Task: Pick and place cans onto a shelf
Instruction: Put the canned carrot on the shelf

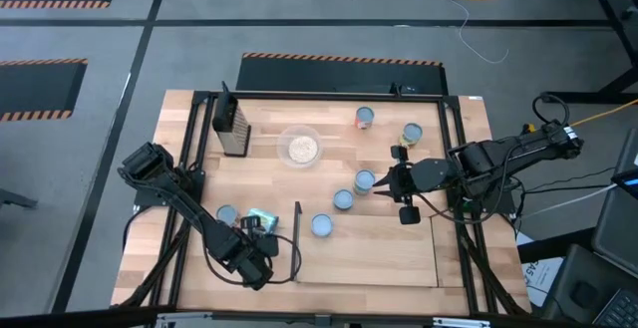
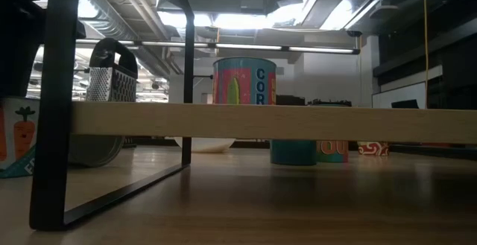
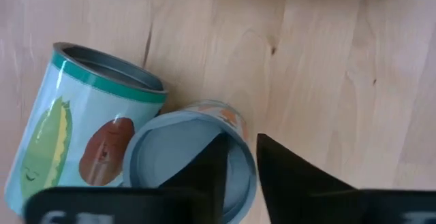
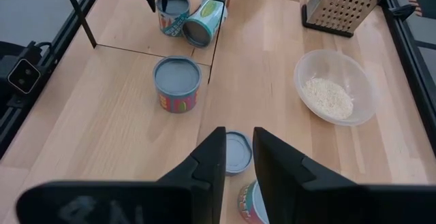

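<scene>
Left gripper [image 1: 261, 236] sat over an upright can [image 3: 187, 157] beside a tipped can [image 1: 261, 215], fingers narrowly parted, grip unclear. Shelf [image 1: 367, 251] held one can [image 1: 322, 225] at its corner. Right gripper [image 1: 391, 181] hovered slightly open beside another can [image 1: 365, 180], its label cut off in the wrist view.

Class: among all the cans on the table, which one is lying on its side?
The teal-labelled can beside the left gripper. It is tipped over against an upright can; the rest stand upright.
</scene>
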